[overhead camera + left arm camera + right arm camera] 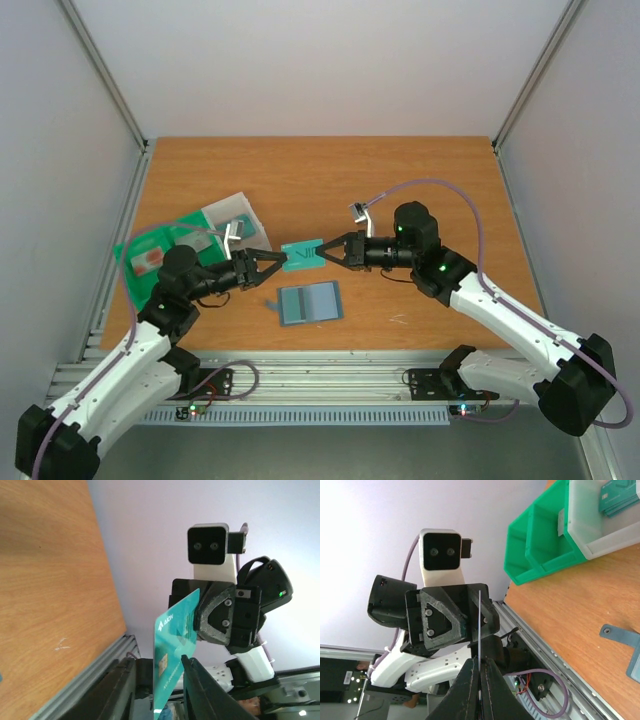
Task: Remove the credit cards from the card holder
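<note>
Down at the near edge, the left arm [110, 370] reached up and in from its corner. Far left on the worktop [400, 180] sat the green tray [540, 550], and a pale card [148, 262] marked with red lay in it. Right beside that, touching it, was the clear whitish tray [592, 530] with a few bluish cards [620, 500] inside.

Moving right, and here was the action: the left tool [274, 265] had its jaws only slightly apart, straddling one end of the teal card [302, 255]. From its own wrist view the card stood on edge in the gap between the two dark fingers [200, 690]. It sat closer to one of them, though whether that finger actually touched it could not be told. It was gripping nothing.

The teal card hung in the air above the worktop, bridging the two tools, with its chip and white lettering facing the left wrist camera. Just nearer the arms than the card, the card holder [308, 303] lay opened flat on the wood, slate-blue with a paler strip. A small tab stuck out at its left, and neither tool touched it.

Then the right tool [328, 250]: its jaws were closed tight on the other end of the teal card. Its wrist view showed the card edge-on, a thin pale line pinched between the fingers [465, 685]. Behind it the right arm [510, 320] swept back to its base at the near right corner
</note>
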